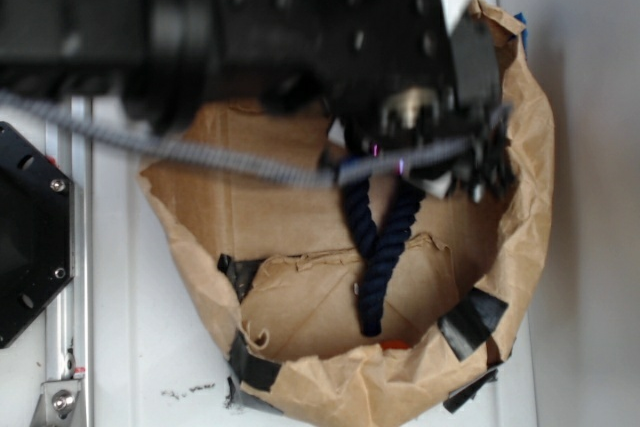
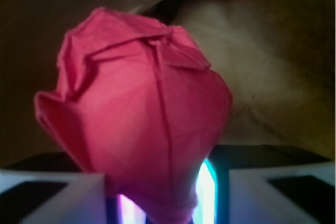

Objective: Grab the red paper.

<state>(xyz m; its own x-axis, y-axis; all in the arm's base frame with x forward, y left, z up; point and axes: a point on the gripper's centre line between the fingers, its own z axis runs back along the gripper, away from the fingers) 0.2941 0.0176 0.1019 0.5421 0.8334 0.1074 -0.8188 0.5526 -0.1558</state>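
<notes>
The red paper [image 2: 142,114], a crumpled bright red ball, fills the middle of the wrist view. Its narrow lower end is pinched between my two pale fingers [image 2: 58,195]. My gripper [image 2: 167,195] is shut on it, with a thin lit gap showing beside the right finger. In the exterior view the black arm and gripper [image 1: 470,169] hang over the upper right of the brown paper bag [image 1: 520,227], and the red paper is hidden beneath them.
A dark blue rope [image 1: 382,247] lies inside the bag below the gripper. A small orange-red piece [image 1: 396,344] shows at the bag's near wall. Black tape patches [image 1: 470,322] hold the crumpled rim. A metal rail [image 1: 70,277] runs along the left.
</notes>
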